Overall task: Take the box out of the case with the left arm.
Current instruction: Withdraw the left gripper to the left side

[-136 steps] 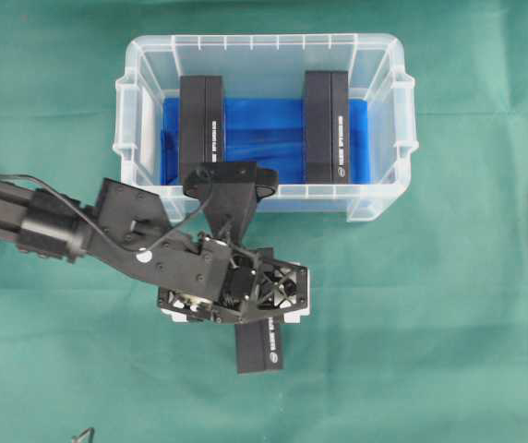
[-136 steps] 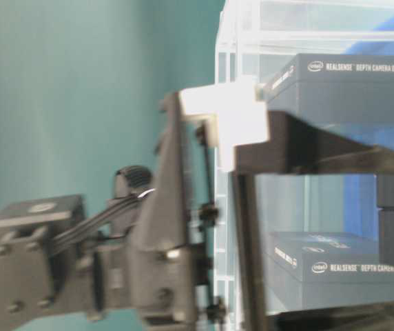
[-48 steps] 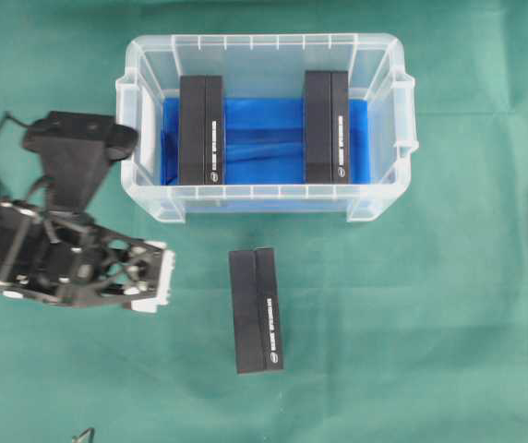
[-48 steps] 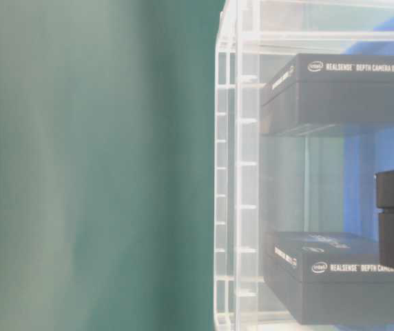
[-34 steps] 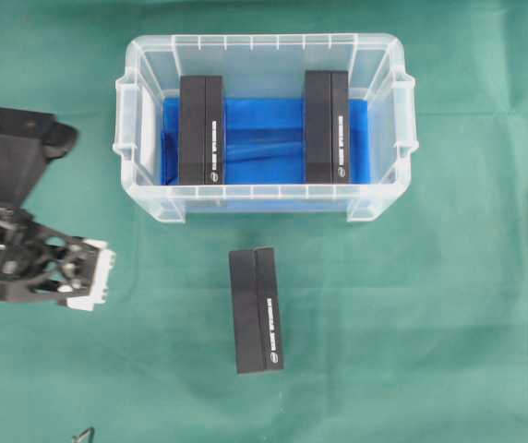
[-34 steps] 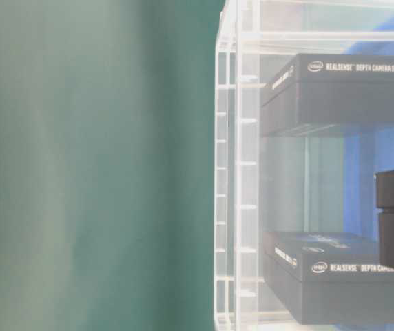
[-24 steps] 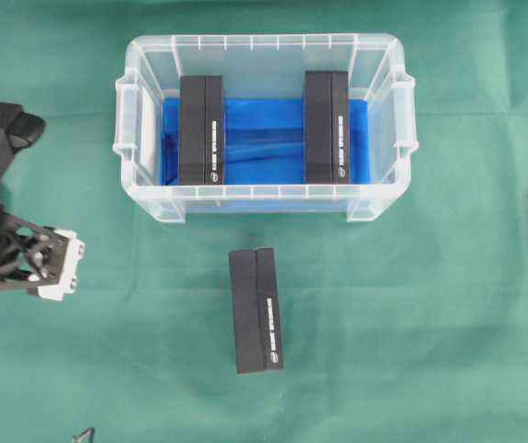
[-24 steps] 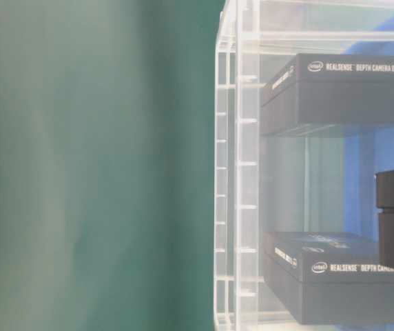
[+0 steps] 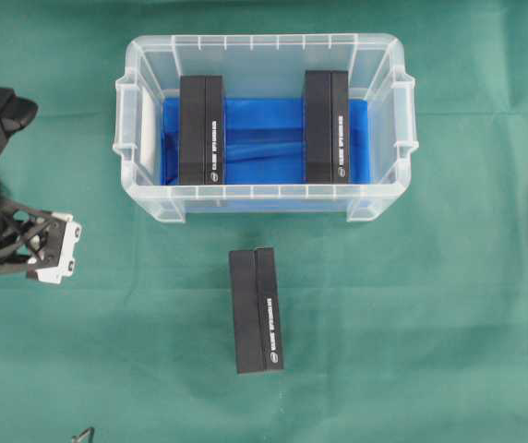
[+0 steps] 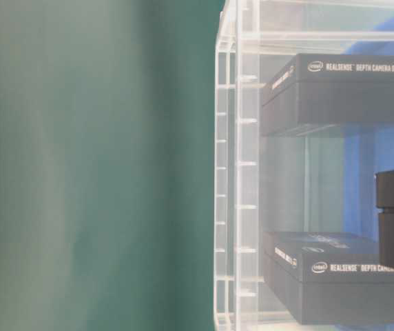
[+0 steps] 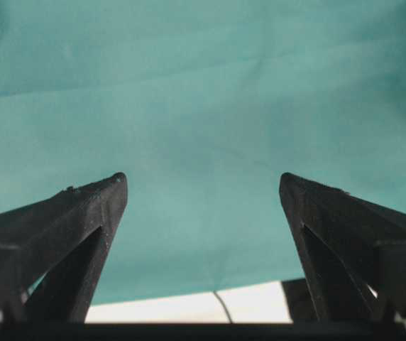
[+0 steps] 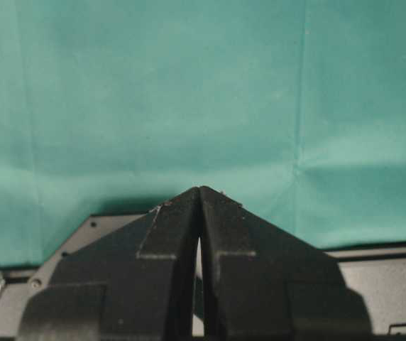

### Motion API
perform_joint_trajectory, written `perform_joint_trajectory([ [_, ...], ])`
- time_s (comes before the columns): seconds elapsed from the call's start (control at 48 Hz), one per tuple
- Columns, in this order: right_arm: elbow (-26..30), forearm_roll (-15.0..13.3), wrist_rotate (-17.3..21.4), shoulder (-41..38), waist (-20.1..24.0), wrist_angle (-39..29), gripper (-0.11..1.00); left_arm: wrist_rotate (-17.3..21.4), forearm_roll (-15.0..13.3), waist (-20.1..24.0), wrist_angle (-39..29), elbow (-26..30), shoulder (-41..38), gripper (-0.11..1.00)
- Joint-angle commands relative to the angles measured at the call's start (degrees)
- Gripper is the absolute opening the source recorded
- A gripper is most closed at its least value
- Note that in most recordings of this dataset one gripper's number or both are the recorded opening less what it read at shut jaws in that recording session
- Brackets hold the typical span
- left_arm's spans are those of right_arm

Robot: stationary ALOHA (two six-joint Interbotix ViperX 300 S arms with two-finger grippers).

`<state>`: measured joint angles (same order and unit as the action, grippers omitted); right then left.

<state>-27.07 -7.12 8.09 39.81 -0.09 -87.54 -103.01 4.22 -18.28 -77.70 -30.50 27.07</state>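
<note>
Cloth fills our wrist views first: our left hand (image 11: 203, 188) hangs released over bare green desk (image 9: 412, 351), fingers spread wide with nothing between them, and our right hand (image 12: 199, 193) is clenched, its fingers pressed together on nothing. From overhead, the left hand sits at the far left edge, well apart from everything else. Near the middle of the desk one black box (image 9: 256, 309) lies flat on the cloth, just in front of the case (image 9: 264, 44) and clear of its wall. Farther back, two more boxes (image 9: 201, 129) stand inside the case on the blue lining. We judge the job done: one box is out, set down and let go, leaving only parking the arm.
</note>
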Motion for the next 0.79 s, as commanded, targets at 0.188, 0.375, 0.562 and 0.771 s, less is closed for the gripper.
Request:
perform_joint_trajectory([
  [0.188, 0.88, -0.09, 0.09, 0.0, 0.0, -0.09, 0.01, 5.19, 0.26, 6.94, -0.26, 1.14, 0.53, 0.88],
  [0.375, 0.79, -0.09, 0.09, 0.0, 0.0, -0.09, 0.01, 12.39, 0.26, 13.97, -0.26, 1.58, 0.44, 0.88],
  [0.562, 0.88, -0.09, 0.09, -0.09, 0.0, -0.09, 0.01, 19.34, 0.26, 21.18, -0.26, 2.11, 0.09, 0.88],
  [0.771, 0.79, -0.09, 0.09, -0.09, 0.0, -0.09, 0.01, 25.14, 0.26, 26.54, -0.26, 2.37, 0.09, 0.88],
])
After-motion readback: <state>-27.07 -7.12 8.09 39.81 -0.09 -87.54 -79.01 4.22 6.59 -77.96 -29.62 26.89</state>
